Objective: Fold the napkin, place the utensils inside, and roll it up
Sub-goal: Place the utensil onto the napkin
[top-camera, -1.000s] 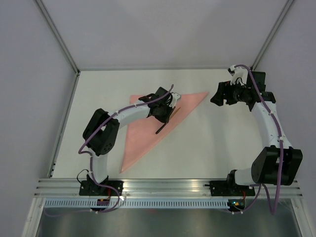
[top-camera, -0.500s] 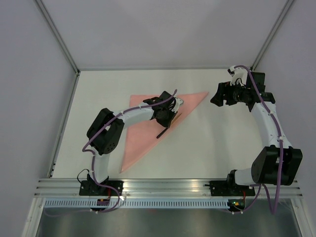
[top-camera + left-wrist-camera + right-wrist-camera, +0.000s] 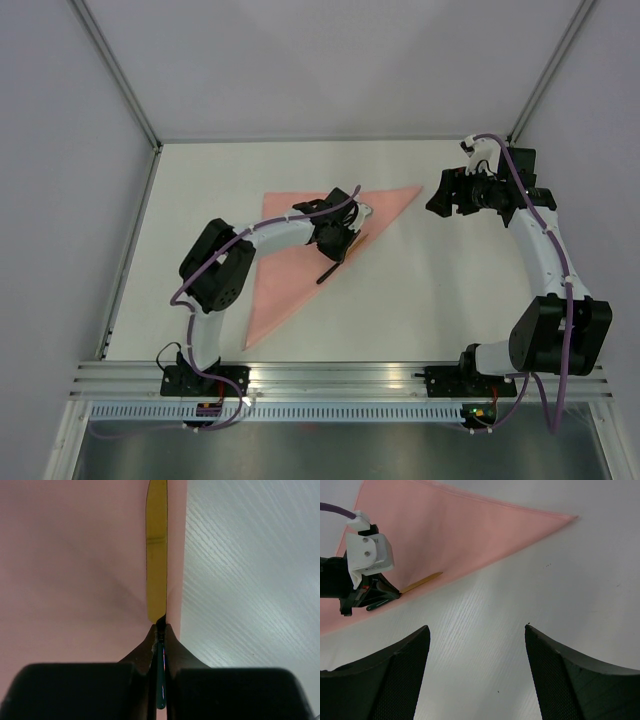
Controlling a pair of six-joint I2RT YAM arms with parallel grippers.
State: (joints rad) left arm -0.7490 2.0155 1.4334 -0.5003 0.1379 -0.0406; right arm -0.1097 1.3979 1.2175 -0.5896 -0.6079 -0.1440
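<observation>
The pale pink napkin (image 3: 290, 260) lies folded into a triangle on the table. It also shows in the left wrist view (image 3: 75, 555) and the right wrist view (image 3: 445, 535). My left gripper (image 3: 343, 243) is low over the napkin's right slanted edge, shut on the utensil (image 3: 328, 271). In the left wrist view the gripper (image 3: 160, 626) pinches the dark handle, and the yellow blade (image 3: 156, 555) points forward along the napkin's edge. The blade also shows in the right wrist view (image 3: 422, 583). My right gripper (image 3: 445, 197) hovers open and empty to the right of the napkin's corner, fingers wide apart (image 3: 476, 627).
The white table (image 3: 440, 290) has a raised frame along its left and far edges. The metal rail (image 3: 340, 378) with both arm bases runs along the near edge. White walls stand behind and at the sides.
My left gripper has shifted slightly toward the napkin's right edge and nearer, carrying the utensil with it. The right arm has not moved.
</observation>
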